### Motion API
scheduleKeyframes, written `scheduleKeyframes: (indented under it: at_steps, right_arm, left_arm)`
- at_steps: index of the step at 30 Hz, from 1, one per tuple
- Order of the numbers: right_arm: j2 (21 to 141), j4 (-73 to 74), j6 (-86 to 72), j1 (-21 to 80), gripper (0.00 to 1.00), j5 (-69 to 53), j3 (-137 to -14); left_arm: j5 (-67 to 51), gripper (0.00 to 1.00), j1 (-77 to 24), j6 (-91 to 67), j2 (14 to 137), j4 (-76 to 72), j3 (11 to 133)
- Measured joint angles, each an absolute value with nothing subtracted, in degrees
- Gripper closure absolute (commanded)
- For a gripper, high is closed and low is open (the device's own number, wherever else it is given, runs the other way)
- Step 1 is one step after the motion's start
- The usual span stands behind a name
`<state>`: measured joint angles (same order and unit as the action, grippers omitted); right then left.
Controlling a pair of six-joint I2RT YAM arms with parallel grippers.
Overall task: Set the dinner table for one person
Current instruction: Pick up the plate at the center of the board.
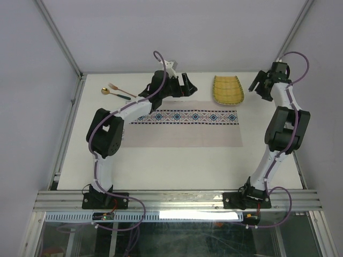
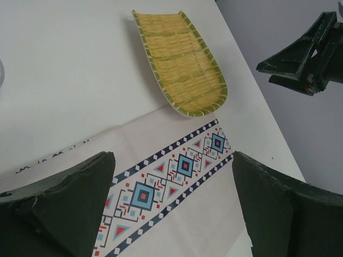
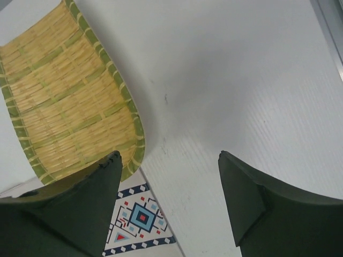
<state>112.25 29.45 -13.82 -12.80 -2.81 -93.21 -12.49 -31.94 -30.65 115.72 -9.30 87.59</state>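
Note:
The white dinner table (image 1: 177,163) carries a pale cloth placemat (image 1: 182,135) with a blue-red patterned band, lying across its middle. A yellow-green woven bamboo plate (image 1: 228,89) lies at the back, right of centre, just beyond the placemat; it also shows in the left wrist view (image 2: 181,61) and the right wrist view (image 3: 64,101). A gold spoon (image 1: 113,93) and a copper fork (image 1: 121,89) lie at the back left. My left gripper (image 1: 180,85) is open and empty above the placemat's far edge (image 2: 177,176). My right gripper (image 1: 259,85) is open and empty, right of the plate.
A metal rail (image 1: 177,199) runs along the near edge with both arm bases on it. Frame posts and grey walls stand at the back and sides. The right gripper shows in the left wrist view (image 2: 305,56) above the table's right edge.

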Motion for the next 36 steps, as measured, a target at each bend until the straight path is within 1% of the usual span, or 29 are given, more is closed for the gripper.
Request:
scheduleKeyframes:
  at_steps: [8,22,29,36]
  right_arm:
    - [117.69,28.75,-13.85,-15.09,0.27,-6.66,-98.48]
    - [127.70,25.56,-13.98,-15.31,0.30,-15.09,-104.86]
    - [130.28,24.43,-14.02,-16.03,0.30,-18.87,-105.54]
    - [132.66,22.22,-15.16,-16.16,0.33,-23.05,-107.68]
  left_arm:
    - [-12.93,0.06,-31.94,-30.61,123.68,-9.41,94.94]
    - [-14.76,0.06,-31.94,-30.81,135.63,-9.56,108.60]
    - [-15.57,0.06,-31.94,-32.18,141.91,-10.79,112.92]
    - [-15.75,0.05,-31.94,-33.47,144.11,-11.64,113.10]
